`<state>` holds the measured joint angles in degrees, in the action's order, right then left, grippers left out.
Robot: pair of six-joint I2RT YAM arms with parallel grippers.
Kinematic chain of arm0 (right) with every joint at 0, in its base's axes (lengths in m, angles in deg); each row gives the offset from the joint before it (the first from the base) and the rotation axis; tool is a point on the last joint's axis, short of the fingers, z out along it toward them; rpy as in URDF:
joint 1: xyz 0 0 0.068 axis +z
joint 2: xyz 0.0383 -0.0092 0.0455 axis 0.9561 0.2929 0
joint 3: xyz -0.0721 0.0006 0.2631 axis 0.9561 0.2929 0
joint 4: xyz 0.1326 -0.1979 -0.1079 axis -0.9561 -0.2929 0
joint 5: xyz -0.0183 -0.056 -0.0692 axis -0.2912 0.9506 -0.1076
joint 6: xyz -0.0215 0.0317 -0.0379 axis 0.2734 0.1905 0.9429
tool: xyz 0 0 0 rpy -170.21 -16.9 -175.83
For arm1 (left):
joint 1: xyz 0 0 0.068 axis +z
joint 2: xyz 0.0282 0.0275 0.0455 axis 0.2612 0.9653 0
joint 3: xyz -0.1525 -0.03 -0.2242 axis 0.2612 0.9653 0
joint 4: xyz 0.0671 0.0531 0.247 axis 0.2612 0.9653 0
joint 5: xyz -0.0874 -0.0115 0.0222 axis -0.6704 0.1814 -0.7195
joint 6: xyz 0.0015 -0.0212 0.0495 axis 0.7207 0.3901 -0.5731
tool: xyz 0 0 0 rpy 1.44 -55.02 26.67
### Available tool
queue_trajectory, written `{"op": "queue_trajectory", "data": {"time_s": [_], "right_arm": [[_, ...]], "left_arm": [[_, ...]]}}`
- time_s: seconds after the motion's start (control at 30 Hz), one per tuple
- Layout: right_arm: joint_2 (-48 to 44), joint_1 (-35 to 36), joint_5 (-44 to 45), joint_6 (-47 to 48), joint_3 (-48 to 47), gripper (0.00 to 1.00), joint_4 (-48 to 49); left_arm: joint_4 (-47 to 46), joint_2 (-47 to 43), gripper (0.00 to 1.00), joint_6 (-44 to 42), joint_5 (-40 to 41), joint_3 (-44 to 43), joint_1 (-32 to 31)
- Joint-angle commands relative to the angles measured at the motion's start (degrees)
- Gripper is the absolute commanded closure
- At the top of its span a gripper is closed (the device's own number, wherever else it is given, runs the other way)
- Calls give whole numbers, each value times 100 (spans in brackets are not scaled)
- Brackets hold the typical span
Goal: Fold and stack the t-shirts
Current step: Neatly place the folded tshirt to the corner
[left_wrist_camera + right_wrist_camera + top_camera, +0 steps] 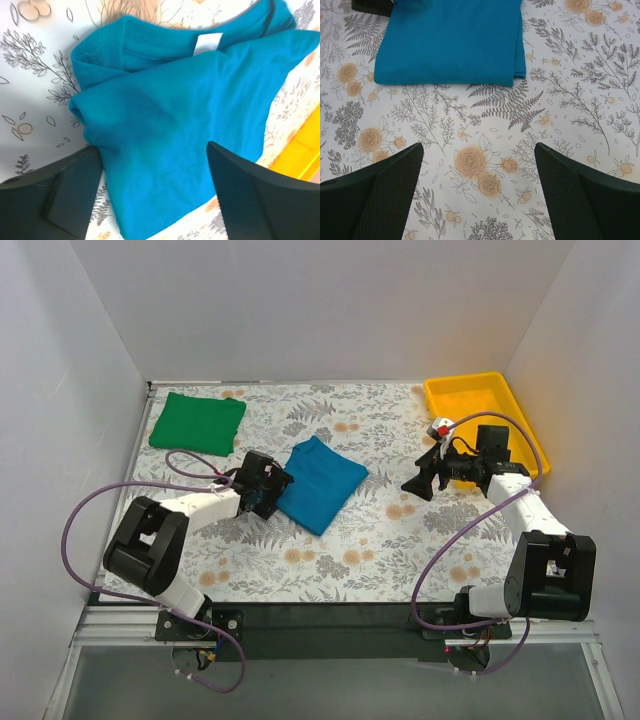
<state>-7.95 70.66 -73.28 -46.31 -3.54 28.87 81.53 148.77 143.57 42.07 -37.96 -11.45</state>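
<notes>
The teal-blue t-shirt (321, 482) lies folded in the middle of the table. The green t-shirt (197, 422) lies folded at the far left. My left gripper (277, 490) is open at the teal shirt's left edge; in the left wrist view the shirt (180, 115) fills the gap between the two fingers (250, 190), with its collar and white label towards the top. My right gripper (418, 483) is open and empty, hovering to the right of the teal shirt, which shows at the top of the right wrist view (450, 42).
A yellow plastic tray (480, 405) stands at the far right corner, its edge also in the left wrist view (300, 155). A floral cloth (380, 540) covers the table. White walls enclose the left, back and right sides.
</notes>
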Motion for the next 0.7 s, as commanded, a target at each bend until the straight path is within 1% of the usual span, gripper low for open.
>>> {"op": "queue_trajectory", "data": {"time_s": [0.0,0.03,0.1,0.17,0.23,0.27,0.43,0.5,0.53,0.57,0.67], "right_arm": [[-8,-51,-234,80,27,2,120],[0,-51,-226,80,36,2,120],[-8,-51,-234,89,27,2,120],[-17,-68,-226,89,27,2,120],[-26,-77,-234,89,27,2,120],[-26,-86,-243,89,27,2,120],[-26,-112,-278,89,27,2,111],[-35,-138,-305,89,19,2,111],[-44,-147,-313,89,19,2,111],[-26,-147,-331,89,27,2,103],[-26,-165,-340,89,27,2,94]], "left_arm": [[1371,140,16,-699,998,415,101],[1345,87,11,-1118,998,389,136],[1353,-36,2,-1437,981,345,163],[1284,-133,2,-1857,876,362,207],[1143,-195,2,-2052,753,467,259],[1064,-195,2,-2227,526,528,277],[231,24,2,-2554,-143,784,461],[62,208,3,-2607,-371,793,532],[-78,270,3,-2625,-425,775,575],[-131,436,7,-2625,-495,679,593],[-211,849,13,-2642,-715,442,637]]}}
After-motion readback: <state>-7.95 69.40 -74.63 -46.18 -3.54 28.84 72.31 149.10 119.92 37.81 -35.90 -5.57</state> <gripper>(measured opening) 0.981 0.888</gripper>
